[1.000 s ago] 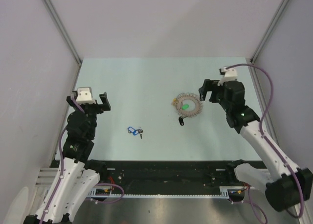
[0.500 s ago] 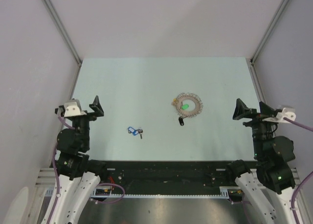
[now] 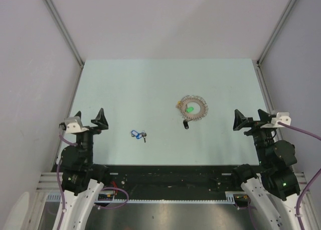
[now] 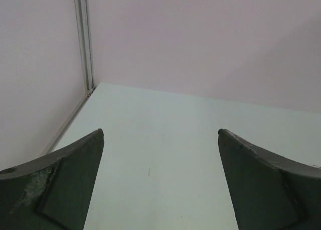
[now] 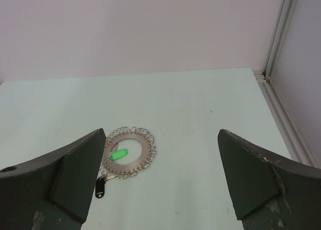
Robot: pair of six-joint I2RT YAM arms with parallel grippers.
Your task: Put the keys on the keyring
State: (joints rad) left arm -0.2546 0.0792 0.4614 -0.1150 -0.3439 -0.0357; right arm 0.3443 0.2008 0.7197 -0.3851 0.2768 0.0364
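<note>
The keyring (image 3: pixel 199 102) lies flat right of the table's centre, a grey ring fringed with small silvery loops, with a green tag (image 3: pixel 189 109) inside it. It also shows in the right wrist view (image 5: pixel 143 154). The black-tagged key (image 3: pixel 186 124) lies at the ring's near-left edge and touches it (image 5: pixel 101 188); whether it is hooked on I cannot tell. The blue-tagged key (image 3: pixel 134 134) lies alone left of centre. My left gripper (image 3: pixel 89 115) is open and empty at the near left. My right gripper (image 3: pixel 249 115) is open and empty at the near right, well apart from the ring.
The pale table (image 3: pixel 150 84) is closed in by white walls with metal corner posts at the back left (image 4: pixel 83 39) and back right (image 5: pixel 278 34). A black rail (image 3: pixel 165 172) runs along the near edge between the arm bases.
Both arms have drawn back to the near edge with their grippers wide open. The right gripper was beside the ring's right edge one second ago. The ring and keys have not moved.
</note>
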